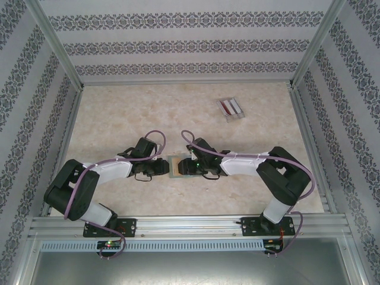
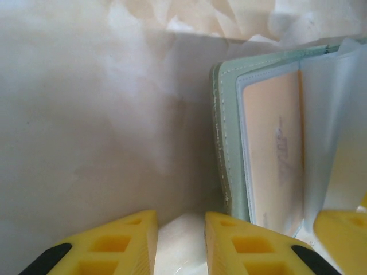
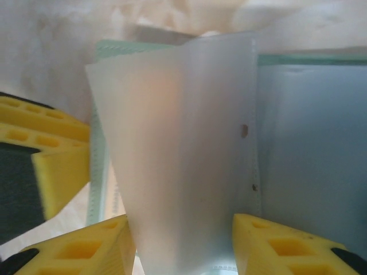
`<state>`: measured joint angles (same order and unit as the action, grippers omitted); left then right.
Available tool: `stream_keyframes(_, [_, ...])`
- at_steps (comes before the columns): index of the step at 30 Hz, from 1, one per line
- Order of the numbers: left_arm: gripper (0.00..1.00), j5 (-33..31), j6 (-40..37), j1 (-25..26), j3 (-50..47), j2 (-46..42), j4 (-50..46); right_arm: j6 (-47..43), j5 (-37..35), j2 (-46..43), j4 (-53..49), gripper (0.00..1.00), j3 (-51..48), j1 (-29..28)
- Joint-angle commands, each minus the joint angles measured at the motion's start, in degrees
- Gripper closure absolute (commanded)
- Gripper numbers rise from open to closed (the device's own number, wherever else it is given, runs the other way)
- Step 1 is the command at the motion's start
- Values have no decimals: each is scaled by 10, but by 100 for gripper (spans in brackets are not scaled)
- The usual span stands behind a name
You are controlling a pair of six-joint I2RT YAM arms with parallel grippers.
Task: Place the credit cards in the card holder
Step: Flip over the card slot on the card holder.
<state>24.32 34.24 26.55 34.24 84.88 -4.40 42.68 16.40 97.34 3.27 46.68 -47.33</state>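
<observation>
**Both hands at the open card holder, more cards lying in the far tray**

Nearest to us, the two arms rise from the front rail and bend inward, so both hands meet in the middle of the counter (image 1: pixel 119 119). The card holder (image 1: pixel 177 167) lies open there. The left hand (image 1: pixel 159 170) is at its left edge and the right hand (image 1: pixel 191 166) is over its right part.

From the left wrist, we see the left hand (image 2: pixel 180 220) with its fingers a little apart. Nothing is pinched in the narrow gap, where a pale shiny surface shows below. One finger is just beside the green stitched edge of the card holder (image 2: pixel 228 143). Inside it, a pale card (image 2: pixel 272 154) sits in a clear pocket.

From the right wrist, the right hand (image 3: pixel 180 229) has its fingers about half apart. A clear sleeve (image 3: pixel 183 143) of the card holder (image 3: pixel 309 143) stands up in the gap. We cannot tell if the fingers press on this sleeve or just stand around it.

Farther back and to the right, well apart from both hands, a clear tray (image 1: pixel 240 115) holds the credit cards (image 1: pixel 230 107). We can make out red and white there. Behind the counter stand the patterned walls (image 1: pixel 178 44).
</observation>
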Motion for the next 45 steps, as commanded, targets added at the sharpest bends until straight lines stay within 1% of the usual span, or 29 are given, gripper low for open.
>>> stream_keyframes(1, [72,-26,28,-1,-3,-11,-27,6,44,10,53,52,25,-20])
stream_keyframes(3, [71,-28,50,-4,-11,-19,-18,7,60,8,72,52,31,-33])
stream_keyframes(6, [70,-30,61,-13,-10,-34,-21,-10,80,-5,90,52,36,-52])
stream_keyframes(8, [69,-38,64,-28,-2,-48,-41,-16,94,-18,91,52,38,-58])
stream_keyframes(10, [68,-47,68,-47,0,-64,-49,-16,124,-23,100,51,37,-58])
stream_keyframes(11, [67,-56,69,-57,2,-74,-52,-21,137,-25,106,51,34,-58])
stream_keyframes(12, [62,-69,66,-67,5,-81,-58,-28,140,-30,106,51,31,-58])
stream_keyframes(14, [60,-89,54,-82,16,-93,-72,-41,125,-57,92,51,23,-54])
stream_keyframes(16, [58,-97,30,-88,33,-96,-80,-52,83,-99,63,51,10,-48])
stream_keyframes(18, [54,-105,4,-88,54,-89,-88,-63,-2,-152,17,49,-11,-37])
stream_keyframes(20, [53,-101,-13,-90,76,-70,-103,-62,-70,-184,-23,47,-32,-19])
stream_keyframes(22, [54,-73,-27,-91,85,-52,-99,-59,-77,-203,-47,46,-44,1])
stream_keyframes(24, [55,-38,-17,-91,74,-39,-59,-62,-93,-220,-59,45,-59,5])
stream_keyframes(26, [54,-18,-18,-90,69,-23,-38,-47,-111,-220,-59,44,-70,10])
stream_keyframes(30, [54,-15,-41,-90,66,6,-22,-17,-88,-178,-30,44,-72,9])
stream_keyframes(33, [53,-4,-52,-90,38,11,32,-15,-61,-120,-2,46,-48,-3])
stream_keyframes(34, [52,-8,-55,-90,27,10,50,-15,-51,-104,2,47,-33,-7])
stream_keyframes(37, [51,-28,-83,-90,-10,3,103,-20,-49,-62,13,47,6,-26])
stream_keyframes(39, [51,-39,-86,-90,-36,-12,139,-24,-69,-50,-5,48,28,-22])
stream_keyframes(41, [50,-50,-96,-91,-46,-33,145,-35,-114,-73,-34,48,37,-2])
stream_keyframes(43, [48,-93,-102,-90,-50,-52,131,-64,-157,-110,-51,47,35,27])
stream_keyframes(45, [45,-131,-108,-90,-47,-67,100,-128,-182,-137,-93,45,57,67])
